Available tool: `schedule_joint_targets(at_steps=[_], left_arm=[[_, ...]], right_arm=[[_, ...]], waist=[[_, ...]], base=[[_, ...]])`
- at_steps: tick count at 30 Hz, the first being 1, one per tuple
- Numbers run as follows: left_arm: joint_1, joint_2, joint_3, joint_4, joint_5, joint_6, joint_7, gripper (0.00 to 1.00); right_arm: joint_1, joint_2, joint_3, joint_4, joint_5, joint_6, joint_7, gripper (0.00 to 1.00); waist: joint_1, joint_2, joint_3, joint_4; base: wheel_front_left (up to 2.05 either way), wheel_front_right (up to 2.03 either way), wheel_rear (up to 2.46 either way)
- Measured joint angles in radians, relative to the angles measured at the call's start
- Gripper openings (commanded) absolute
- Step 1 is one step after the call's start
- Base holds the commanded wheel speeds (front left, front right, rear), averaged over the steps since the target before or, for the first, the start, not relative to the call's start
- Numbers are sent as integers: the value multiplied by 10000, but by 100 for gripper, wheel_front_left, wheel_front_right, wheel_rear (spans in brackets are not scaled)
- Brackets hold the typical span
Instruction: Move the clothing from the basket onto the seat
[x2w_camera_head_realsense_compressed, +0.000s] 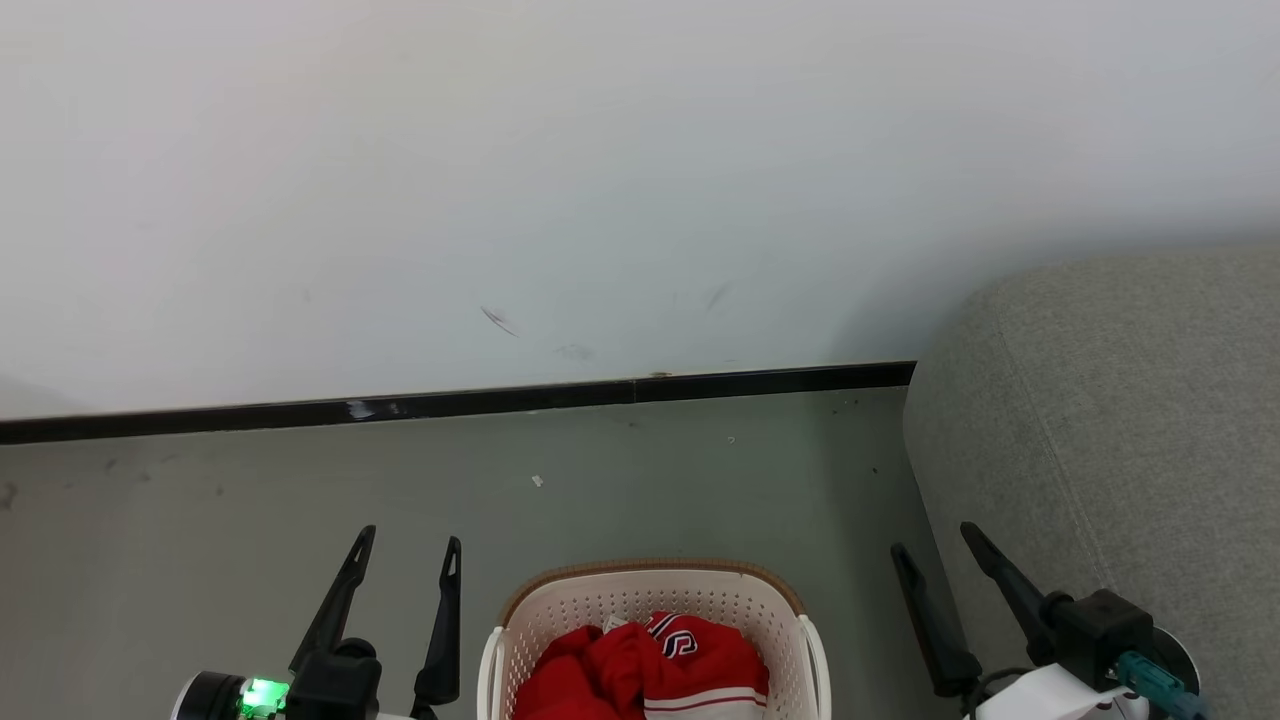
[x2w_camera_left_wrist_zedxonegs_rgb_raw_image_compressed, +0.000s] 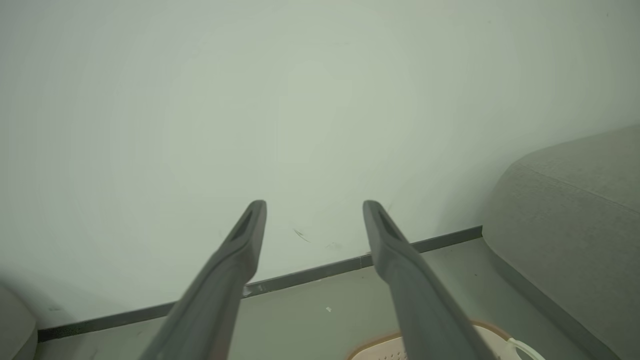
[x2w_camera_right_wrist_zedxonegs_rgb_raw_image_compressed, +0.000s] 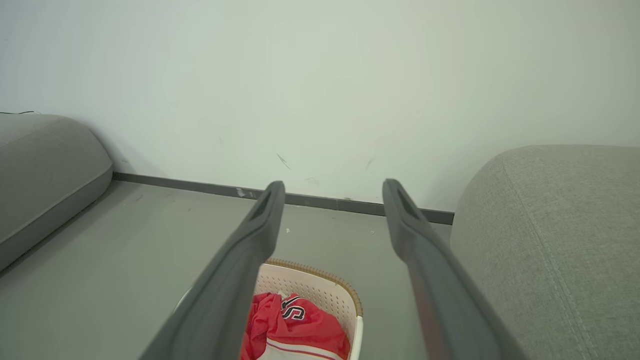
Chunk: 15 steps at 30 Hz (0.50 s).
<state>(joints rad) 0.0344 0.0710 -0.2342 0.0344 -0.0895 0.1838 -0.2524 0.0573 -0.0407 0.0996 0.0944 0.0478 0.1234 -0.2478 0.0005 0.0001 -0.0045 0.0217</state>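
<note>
- Left gripper (x2w_camera_head_realsense_compressed: 410, 540) and right gripper (x2w_camera_head_realsense_compressed: 933, 540): both spread wide and holding nothing, fingers pointing away from the robot, one on each side of the basket (x2w_camera_head_realsense_compressed: 650, 572).
- Clothing (x2w_camera_head_realsense_compressed: 640, 670) lies heaped inside the basket, which sits on the floor (x2w_camera_head_realsense_compressed: 250, 520) between the grippers. None of it is on the seat (x2w_camera_head_realsense_compressed: 1120, 420), so I judge the task barely begun.
- Seat stands just right of the basket, close beside the right gripper.
- Step in hand, as I read it: reach down into the basket for a first grab.
- To do it well: tip one gripper down over the middle of the heap and keep both fingers inside the rim. Close on a raised fold rather than a flat patch, then lift high enough that trailing cloth clears the rim before swinging right.
- The right arm looks the better choice, being nearer the seat.
- Risk: the light basket may drag or tip if cloth snags on its wall.
- Clothing: soft, crumpled, bright red with a white striped band and a black-and-white logo.
- Basket: cream plastic, oval, perforated walls, brown woven-look rim, loop handles.
- Seat: grey coarse-weave upholstery with a rounded corner and a stitched seam.
- Floor: smooth grey. A dark skirting strip (x2w_camera_head_realsense_compressed: 500, 400) runs under a pale scuffed wall (x2w_camera_head_realsense_compressed: 600, 150).
</note>
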Motion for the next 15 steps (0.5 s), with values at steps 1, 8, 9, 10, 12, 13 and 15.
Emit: schedule_joint_targets(at_steps=[1,8,9,10,12,13,15], left_arm=[[0,0,8,0,-29,-2,0,100],[-1,-4,38,6,-61,-2,0,100],[-1,-4,44,6,-61,-2,0,100],[-1,-4,52,6,-61,-2,0,100],[-1,-4,63,6,-59,-2,0,100],[-1,-4,65,6,-59,-2,0,100],[-1,-8,77,6,-59,-2,0,100]], right_arm=[[0,0,0,-6,0,0,0,100],[0,0,-2,-94,31,0,0,100],[0,0,-2,-109,31,0,0,100],[0,0,-2,-119,31,0,0,100],[0,0,-2,-142,31,0,0,100],[-1,0,-2,-151,31,0,0,100],[-3,0,-8,-198,31,0,0,100]], waist=[[0,0,4,0],[-1,0,38,3],[-1,0,43,3],[-1,0,49,3],[-1,0,63,4],[-1,0,70,5],[-1,0,89,4]], base=[[0,0,0],[0,0,0],[0,0,0],[0,0,0],[0,0,0],[0,0,0],[0,0,0]])
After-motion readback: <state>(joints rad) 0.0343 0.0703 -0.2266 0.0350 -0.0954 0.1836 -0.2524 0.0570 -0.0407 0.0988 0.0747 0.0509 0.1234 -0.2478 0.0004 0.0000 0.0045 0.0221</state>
